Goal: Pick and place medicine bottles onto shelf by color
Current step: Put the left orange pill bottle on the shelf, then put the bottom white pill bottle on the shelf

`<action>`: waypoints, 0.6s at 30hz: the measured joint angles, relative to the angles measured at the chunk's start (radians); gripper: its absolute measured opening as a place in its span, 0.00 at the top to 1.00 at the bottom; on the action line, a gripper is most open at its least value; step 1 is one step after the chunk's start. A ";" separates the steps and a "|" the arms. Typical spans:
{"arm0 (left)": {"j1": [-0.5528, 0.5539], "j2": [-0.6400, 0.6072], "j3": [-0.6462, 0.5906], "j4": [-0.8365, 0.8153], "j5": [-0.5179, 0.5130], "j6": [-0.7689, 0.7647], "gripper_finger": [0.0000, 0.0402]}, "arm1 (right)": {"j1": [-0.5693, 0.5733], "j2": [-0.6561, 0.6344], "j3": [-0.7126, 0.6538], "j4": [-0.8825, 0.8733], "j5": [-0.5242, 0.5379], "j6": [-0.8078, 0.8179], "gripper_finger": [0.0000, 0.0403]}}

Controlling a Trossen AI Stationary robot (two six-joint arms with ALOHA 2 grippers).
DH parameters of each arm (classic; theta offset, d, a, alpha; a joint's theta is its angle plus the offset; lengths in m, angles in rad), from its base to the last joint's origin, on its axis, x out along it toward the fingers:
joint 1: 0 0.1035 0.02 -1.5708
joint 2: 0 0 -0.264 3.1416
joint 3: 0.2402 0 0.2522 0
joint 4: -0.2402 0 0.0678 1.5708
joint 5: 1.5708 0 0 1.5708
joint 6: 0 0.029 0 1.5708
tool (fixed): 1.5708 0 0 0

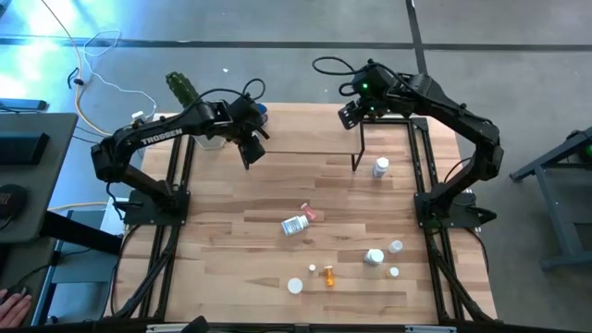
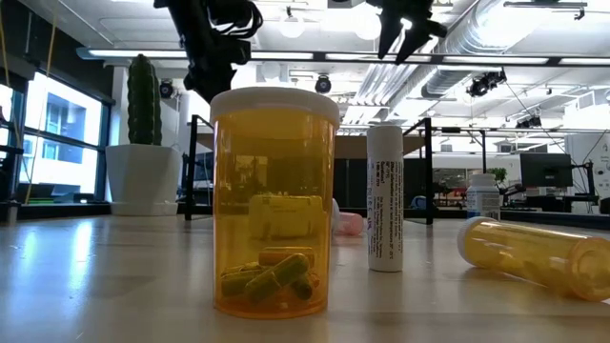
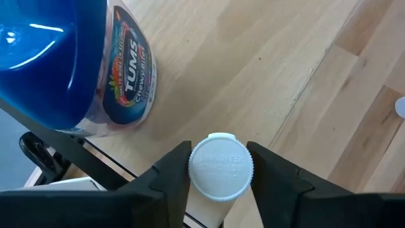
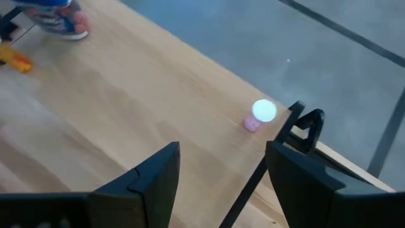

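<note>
Wooden shelf point(image 3: 266, 57) carries a blue bottle point(image 3: 69, 63), beside it the left gripper point(image 3: 220, 171) loosely brackets a white-capped bottle point(image 3: 220, 168) — releasing off-centre might tip it — right gripper point(image 4: 221, 171) waits open.

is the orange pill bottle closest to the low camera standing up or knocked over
Upright. In the low view the orange pill bottle stands on its base with its white cap on top, capsules settled at the bottom.
</note>
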State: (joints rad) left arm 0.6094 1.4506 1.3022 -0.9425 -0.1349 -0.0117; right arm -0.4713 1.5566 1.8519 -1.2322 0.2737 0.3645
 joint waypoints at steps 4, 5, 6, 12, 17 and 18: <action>0.000 0.000 0.000 0.001 0.000 -0.003 0.54 | 0.000 0.000 0.000 -0.007 -0.033 -0.007 0.44; 0.000 0.000 0.000 0.002 0.000 -0.004 0.52 | 0.000 0.000 0.000 -0.007 -0.041 -0.007 0.44; 0.000 0.000 0.000 0.003 0.000 -0.005 0.49 | 0.001 0.000 0.000 -0.008 -0.043 -0.008 0.44; 0.000 0.000 0.038 -0.026 0.003 -0.011 0.40 | 0.000 -0.013 0.000 -0.011 -0.046 -0.036 0.44; 0.000 0.000 0.097 -0.061 0.004 -0.015 0.39 | 0.000 -0.042 0.000 -0.022 -0.044 -0.048 0.44; -0.001 0.000 0.108 -0.069 0.004 -0.015 0.40 | 0.000 -0.049 0.000 -0.023 -0.043 -0.052 0.44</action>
State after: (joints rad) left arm 0.6086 1.4502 1.4104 -1.0111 -0.1310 -0.0269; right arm -0.4709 1.5080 1.8519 -1.2552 0.2305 0.3123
